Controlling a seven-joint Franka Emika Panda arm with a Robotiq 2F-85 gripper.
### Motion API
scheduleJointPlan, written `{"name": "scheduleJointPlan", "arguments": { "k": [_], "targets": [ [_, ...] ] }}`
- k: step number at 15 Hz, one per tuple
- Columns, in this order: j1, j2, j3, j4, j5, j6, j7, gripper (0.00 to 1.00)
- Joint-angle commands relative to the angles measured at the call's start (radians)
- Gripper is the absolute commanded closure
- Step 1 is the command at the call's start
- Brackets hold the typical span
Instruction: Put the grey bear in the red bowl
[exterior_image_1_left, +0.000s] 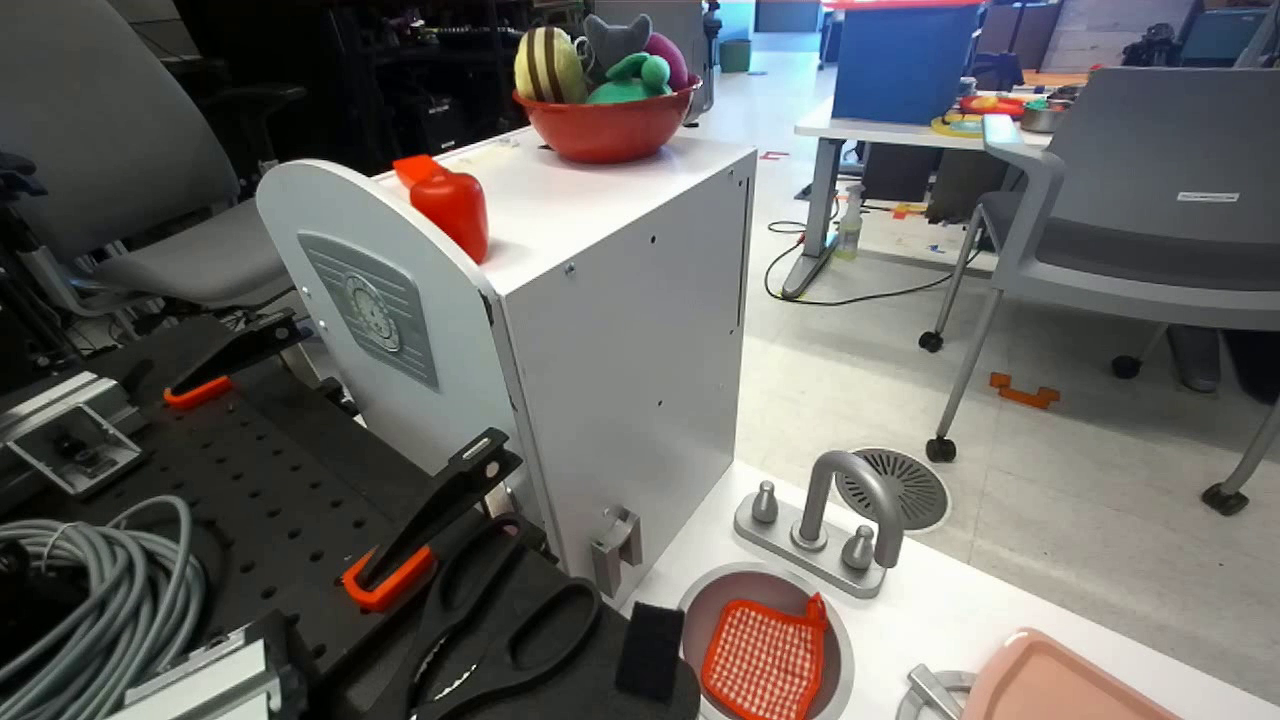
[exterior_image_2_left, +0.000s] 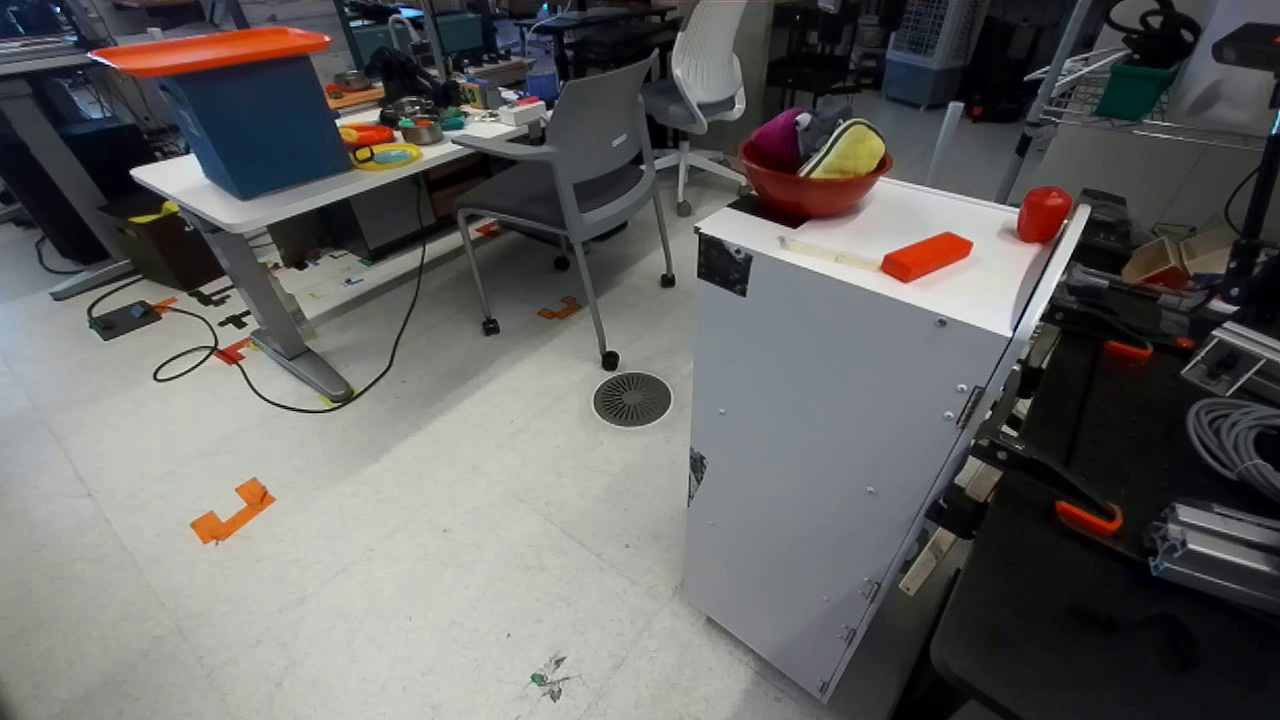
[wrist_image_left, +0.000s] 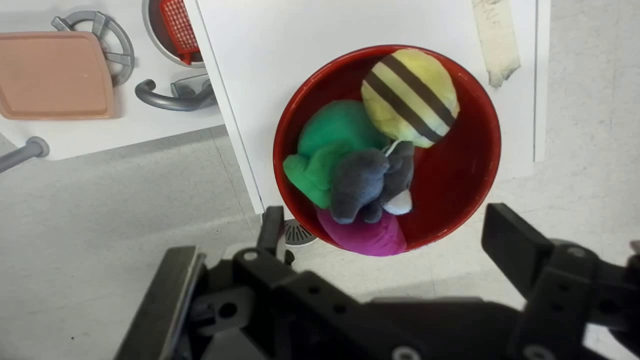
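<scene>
The grey bear, a small soft grey toy, lies inside the red bowl on top of other soft toys. In the wrist view the bear (wrist_image_left: 361, 180) is left of the middle of the bowl (wrist_image_left: 462, 165). In both exterior views the bear (exterior_image_1_left: 617, 42) (exterior_image_2_left: 822, 125) rises above the rim of the bowl (exterior_image_1_left: 610, 132) (exterior_image_2_left: 806, 196), which stands on a white cabinet. My gripper (wrist_image_left: 386, 232) is open in the wrist view, with nothing between its fingers. The fingertips appear at the bowl's near edge, apart from the bear. The gripper does not show in the exterior views.
The bowl also holds a yellow-and-dark striped toy (wrist_image_left: 410, 97), a green toy (wrist_image_left: 340, 127) and a magenta toy (wrist_image_left: 367, 235). A red pepper-like object (exterior_image_1_left: 452, 212) and a red block (exterior_image_2_left: 927, 256) sit on the cabinet top (exterior_image_1_left: 560, 215). A tap (exterior_image_1_left: 850, 500) stands beside a small sink.
</scene>
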Motion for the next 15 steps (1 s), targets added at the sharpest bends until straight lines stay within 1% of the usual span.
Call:
{"name": "scheduleJointPlan", "arguments": {
  "k": [1,7,11,15],
  "targets": [
    [-0.010,-0.035,0.009,-0.031,0.028,-0.004,-0.001,0.00],
    [-0.003,-0.140,0.015,-0.121,0.070,-0.007,0.065,0.00],
    [-0.001,-0.208,0.028,-0.184,0.053,-0.022,0.132,0.00],
    [-0.005,-0.266,0.043,-0.253,0.042,-0.038,0.160,0.00]
  ]
}}
